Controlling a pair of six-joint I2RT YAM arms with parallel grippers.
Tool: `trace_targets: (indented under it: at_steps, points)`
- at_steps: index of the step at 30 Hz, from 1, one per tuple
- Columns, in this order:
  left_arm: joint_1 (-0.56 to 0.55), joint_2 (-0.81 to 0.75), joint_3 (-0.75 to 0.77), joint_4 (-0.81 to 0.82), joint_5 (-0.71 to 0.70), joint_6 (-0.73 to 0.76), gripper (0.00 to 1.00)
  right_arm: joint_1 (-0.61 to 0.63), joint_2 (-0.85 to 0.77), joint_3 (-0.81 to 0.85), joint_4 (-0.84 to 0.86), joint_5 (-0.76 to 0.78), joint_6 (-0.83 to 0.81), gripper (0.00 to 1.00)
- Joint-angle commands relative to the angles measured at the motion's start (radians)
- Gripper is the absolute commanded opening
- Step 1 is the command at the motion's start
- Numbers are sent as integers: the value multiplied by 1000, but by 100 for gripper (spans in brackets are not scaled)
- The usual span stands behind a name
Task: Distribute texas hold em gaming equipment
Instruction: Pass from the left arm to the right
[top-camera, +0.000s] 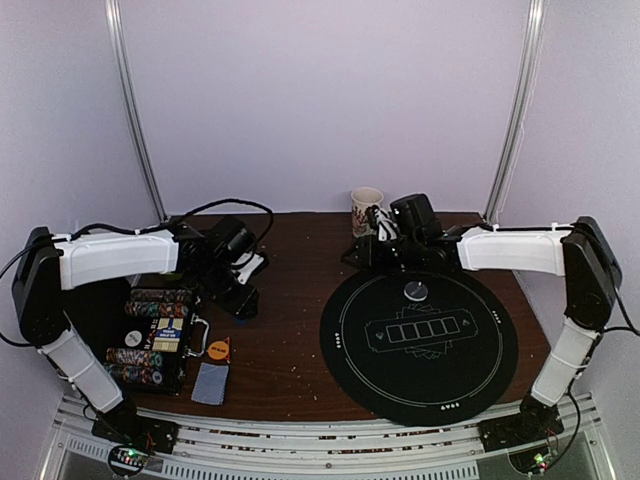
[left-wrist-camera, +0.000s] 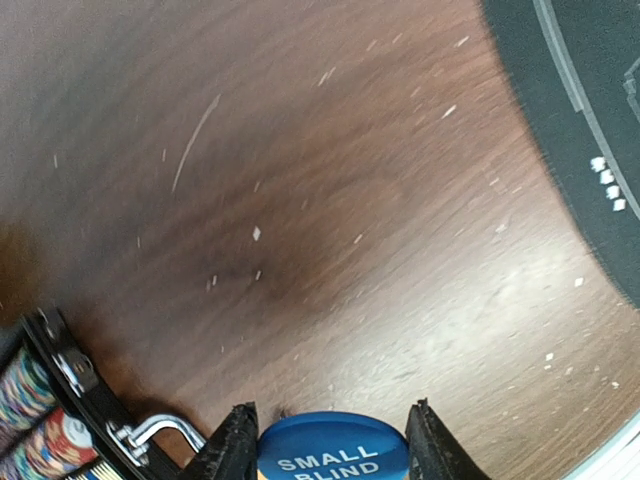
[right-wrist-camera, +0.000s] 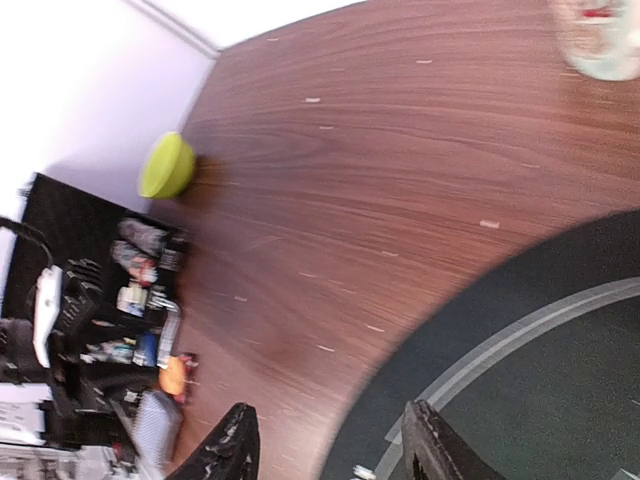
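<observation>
Steadiness matters: left claw (left-wrist-camera: 330, 422), clenched on the blue small-blind button (left-wrist-camera: 332, 458) over the bench (left-wrist-camera: 300, 200) left of the mat (top-camera: 350, 370), should carry it level there; right claw (right-wrist-camera: 328, 420), seemingly empty, hangs released.

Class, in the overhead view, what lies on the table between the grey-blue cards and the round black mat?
Nothing. The top view shows only bare brown tabletop between the grey-blue cards and the black mat.

The chip case (top-camera: 150, 340) lies left on the table (top-camera: 290, 300), the mat (top-camera: 440, 380) right with 1 button (top-camera: 416, 290) on it, the mug (top-camera: 366, 208) behind the mat.
</observation>
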Motion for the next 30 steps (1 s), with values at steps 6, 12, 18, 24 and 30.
trace_targets:
  at_steps: [6, 12, 18, 24, 30]
  points:
    - [-40, -20, 103, 40, -19, 110, 41, 74, 290, 157, 388, -361, 348, 48]
    - [-53, -4, 136, 47, -16, 142, 41, 121, 439, 228, 629, -480, 536, 47]
    - [-54, 5, 138, 48, -12, 152, 40, 154, 509, 286, 714, -525, 601, 50]
    - [-55, 23, 162, 48, -12, 167, 41, 173, 545, 321, 674, -529, 600, 47]
    - [-55, 31, 161, 48, -6, 183, 41, 187, 576, 363, 637, -539, 594, 43]
